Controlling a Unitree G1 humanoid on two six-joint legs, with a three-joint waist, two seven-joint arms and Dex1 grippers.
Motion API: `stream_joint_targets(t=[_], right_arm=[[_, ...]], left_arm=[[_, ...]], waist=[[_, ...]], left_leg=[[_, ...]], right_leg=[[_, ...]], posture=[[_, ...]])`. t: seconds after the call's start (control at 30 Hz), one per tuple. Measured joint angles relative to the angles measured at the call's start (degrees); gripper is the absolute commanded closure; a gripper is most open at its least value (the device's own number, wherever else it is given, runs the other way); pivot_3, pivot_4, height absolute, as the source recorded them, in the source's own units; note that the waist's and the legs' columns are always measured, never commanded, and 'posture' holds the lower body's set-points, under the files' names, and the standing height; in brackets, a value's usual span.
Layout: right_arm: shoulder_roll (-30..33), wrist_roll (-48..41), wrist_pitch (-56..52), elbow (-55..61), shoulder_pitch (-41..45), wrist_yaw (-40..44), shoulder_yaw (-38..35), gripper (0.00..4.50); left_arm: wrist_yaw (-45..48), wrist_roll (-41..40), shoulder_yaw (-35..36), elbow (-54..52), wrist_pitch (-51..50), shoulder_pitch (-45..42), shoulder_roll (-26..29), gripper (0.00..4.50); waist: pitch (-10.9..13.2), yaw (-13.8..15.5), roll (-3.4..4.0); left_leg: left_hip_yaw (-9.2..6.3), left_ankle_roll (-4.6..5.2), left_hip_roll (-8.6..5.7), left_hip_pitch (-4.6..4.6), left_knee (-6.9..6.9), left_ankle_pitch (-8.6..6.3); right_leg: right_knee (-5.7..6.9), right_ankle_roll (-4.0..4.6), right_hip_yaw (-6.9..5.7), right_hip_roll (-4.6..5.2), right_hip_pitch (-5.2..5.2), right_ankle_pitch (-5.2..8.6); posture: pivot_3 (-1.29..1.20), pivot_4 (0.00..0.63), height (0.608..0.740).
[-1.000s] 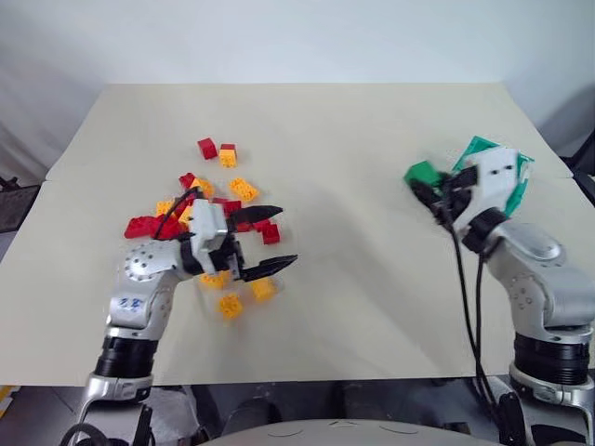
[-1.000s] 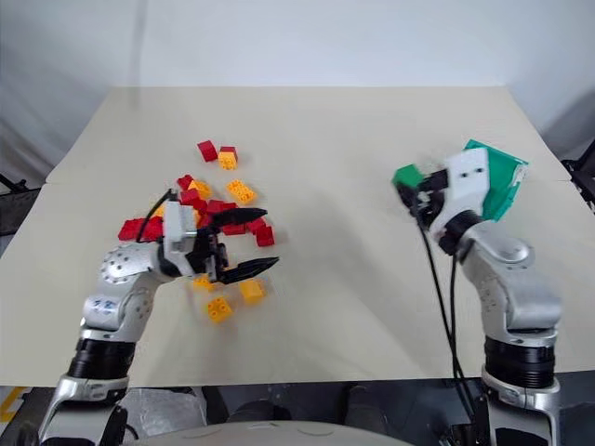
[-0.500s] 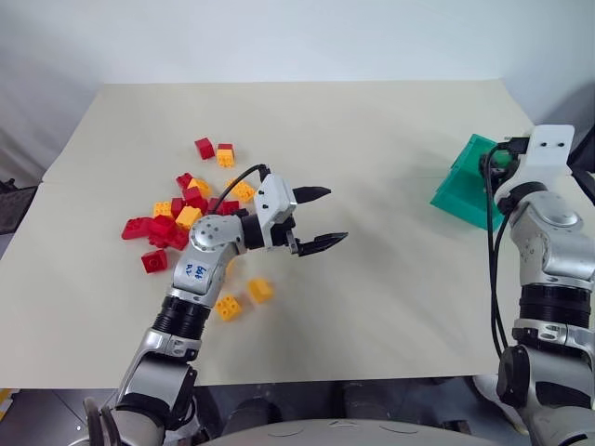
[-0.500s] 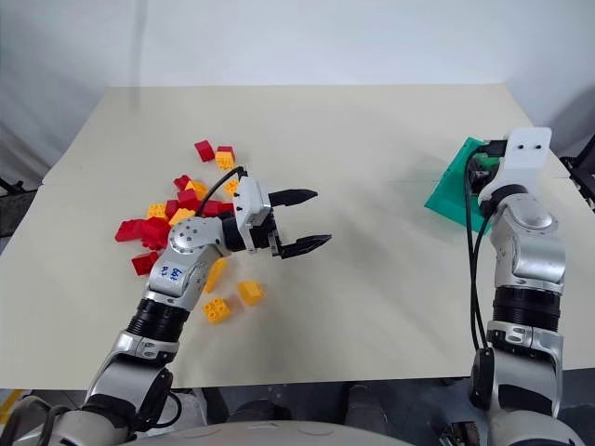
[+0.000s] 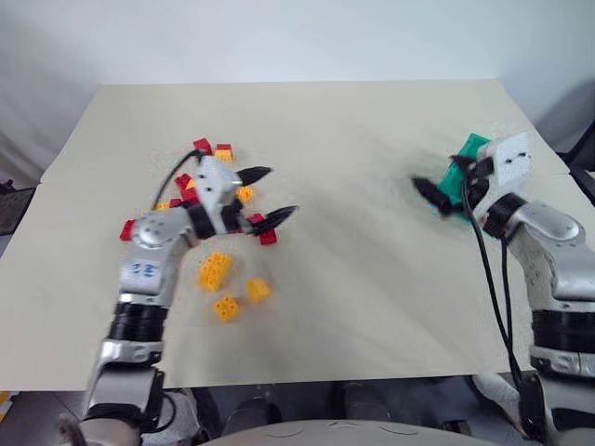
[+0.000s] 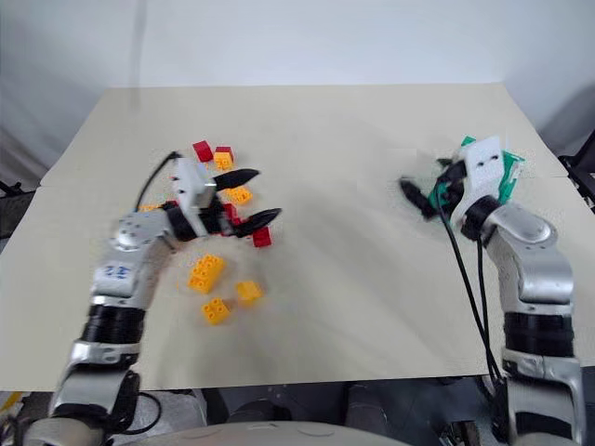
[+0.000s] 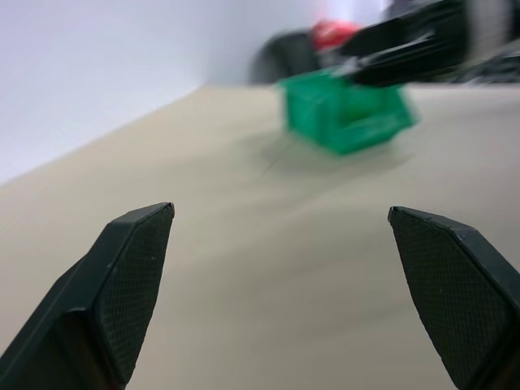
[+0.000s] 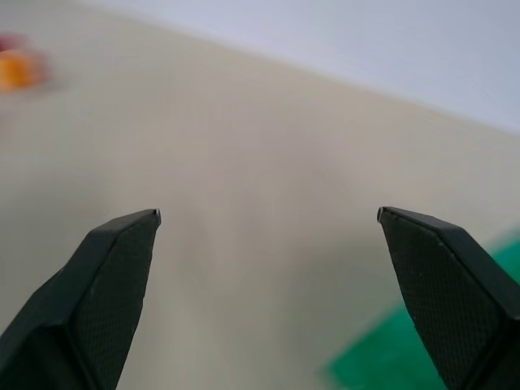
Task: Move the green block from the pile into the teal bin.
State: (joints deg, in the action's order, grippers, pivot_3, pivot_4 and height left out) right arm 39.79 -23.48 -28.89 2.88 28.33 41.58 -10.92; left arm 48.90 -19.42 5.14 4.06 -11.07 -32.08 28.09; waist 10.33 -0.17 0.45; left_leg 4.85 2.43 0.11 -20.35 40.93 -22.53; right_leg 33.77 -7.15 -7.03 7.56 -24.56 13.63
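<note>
The left tool hangs released over the pale beige surface, its two black fingers spread wide with nothing between them. Just behind and beneath it lies the pile of small red and yellow-orange studded plastic bricks, partly hidden by the wrist. A red brick sits right under the lower fingertip. Two more bricks, one red and one red-and-yellow, lie just beyond the upper finger. On the near side of the tool, a little apart from the heap, rest three yellow-orange bricks: a double one, a small one and another.

The right tool is well apart from the left one, on the far right of the surface, and it too is released: the right wrist view shows its fingers standing wide with only bare surface and a corner of the bin between them. Directly behind it, touching or very nearly so, stands the small teal-green open-fronted plastic bin, largely covered by the white wrist housing. In the left wrist view the bin appears straight ahead across the surface, with the right tool's black fingers over its top edge.

The small green studded block cannot be made out; whether it lies inside the bin cannot be told, since the bin's interior is hidden and blurred.
</note>
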Motion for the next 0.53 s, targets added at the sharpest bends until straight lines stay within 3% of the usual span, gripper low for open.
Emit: stream_joint_targets(t=[0.13,0.23,0.33,0.53], right_arm=[[4.53,-0.7,5.87,2.95,-4.65,12.16,2.26,0.02],[8.46,-0.27,9.2,-2.17,-5.23,20.26,3.73,0.02],[10.01,1.48,12.87,-8.84,-4.27,25.59,4.99,0.02],[10.47,4.18,16.91,-16.27,-0.97,29.35,7.35,0.02]], left_arm=[[5.58,-5.24,7.07,-5.0,-2.71,9.51,9.1,0.0],[10.92,-7.4,14.41,-7.79,-3.57,22.93,16.5,0.0],[13.14,-8.39,19.42,-7.84,-3.58,29.42,18.31,0.0],[13.67,-10.05,23.49,-8.83,-3.5,33.07,18.42,0.0]], waist=[[0.01,-0.01,0.0],[0.04,-0.27,0.06],[0.1,0.24,0.11],[0.2,-0.07,0.28]], left_leg=[[-0.02,-0.03,-0.01,0.03,0.02,-0.02],[0.06,-0.05,0.01,0.1,-0.02,-0.05],[-0.07,-0.05,0.0,0.1,0.06,-0.06],[-0.12,-0.09,-0.02,0.11,0.03,-0.08]], right_leg=[[-0.01,-0.01,0.01,0.02,0.02,-0.01],[-0.03,0.02,0.05,0.03,0.03,0.01],[0.01,0.04,-0.02,0.09,0.1,0.02],[0.07,0.07,-0.03,0.23,0.05,0.03]], posture=[[0.0,0.15,0.74],[0.0,0.15,0.74],[0.0,0.15,0.74],[0.0,0.15,0.74]])
